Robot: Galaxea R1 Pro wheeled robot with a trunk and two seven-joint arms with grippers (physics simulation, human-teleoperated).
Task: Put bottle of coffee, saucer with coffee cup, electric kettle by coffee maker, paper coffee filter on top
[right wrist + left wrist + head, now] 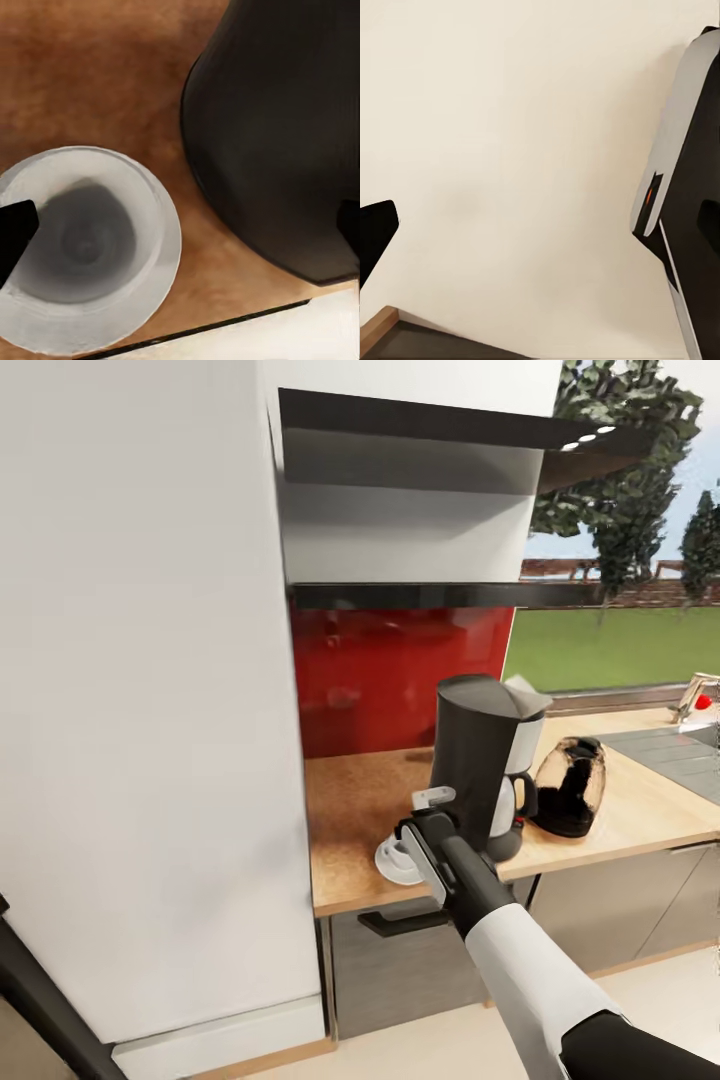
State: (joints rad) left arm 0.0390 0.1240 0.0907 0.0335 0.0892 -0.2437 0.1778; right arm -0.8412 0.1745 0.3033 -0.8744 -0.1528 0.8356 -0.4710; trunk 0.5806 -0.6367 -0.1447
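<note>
Two fingers of your right gripper (pixel 432 815) stand spread, empty, above the coffee cup (pixel 400 852) on its saucer (pixel 161 259) — just beside the coffee maker (pixel 482 758) on the kitchen countertop (pixel 355 810). Electric kettle (pixel 572 786) sits past it.

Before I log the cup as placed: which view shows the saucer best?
The right wrist view: it looks down on the saucer, whose rim rings the coffee cup. In the head view the right gripper partly hides the saucer.
</note>
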